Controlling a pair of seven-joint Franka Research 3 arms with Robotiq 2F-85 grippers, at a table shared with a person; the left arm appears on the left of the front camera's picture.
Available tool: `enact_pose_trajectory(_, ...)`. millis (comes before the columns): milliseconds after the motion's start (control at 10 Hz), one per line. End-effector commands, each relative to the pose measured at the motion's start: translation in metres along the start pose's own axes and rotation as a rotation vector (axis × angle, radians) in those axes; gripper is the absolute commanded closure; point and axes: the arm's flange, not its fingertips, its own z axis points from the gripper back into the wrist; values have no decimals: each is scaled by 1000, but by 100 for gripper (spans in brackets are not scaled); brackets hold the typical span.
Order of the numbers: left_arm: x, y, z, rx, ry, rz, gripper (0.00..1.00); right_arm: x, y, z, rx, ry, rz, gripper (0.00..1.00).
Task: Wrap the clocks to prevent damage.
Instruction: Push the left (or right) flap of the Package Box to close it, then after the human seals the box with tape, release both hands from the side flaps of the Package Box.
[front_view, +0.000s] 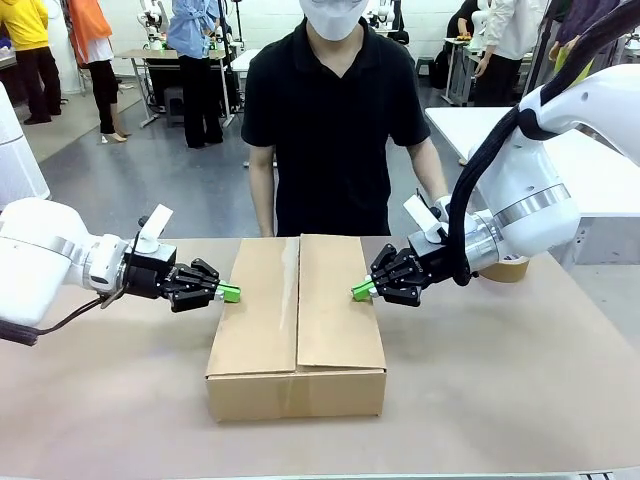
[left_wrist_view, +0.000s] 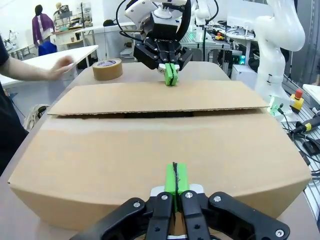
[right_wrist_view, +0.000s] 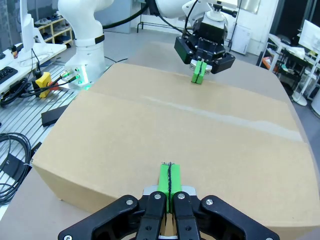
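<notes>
A closed cardboard box sits in the middle of the brown surface, its two top flaps meeting along a seam that runs from the robot's side toward the person standing at the far edge in a black shirt. The left end effector comes in low from the left with its green pads pressed together and nothing between them, the tips over the outer edge of the left flap. The right end effector mirrors it from the other side, pads likewise together and empty, tips on the right flap near its outer edge. From the left wrist, the right flap stands slightly lifted, with a dark gap under its edge at the seam. A roll of brown tape lies on the surface beyond the right arm, and the person's hand is just beside it
</notes>
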Motion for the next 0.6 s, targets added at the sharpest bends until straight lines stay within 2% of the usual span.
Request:
enact_pose_trajectory(0,-3,0,0,3,0,8,100,-3,0,-2,-1,8,-5,99)
enact_pose_trajectory(500,-3,0,0,3,0,8,100,-3,0,-2,-1,8,-5,99)
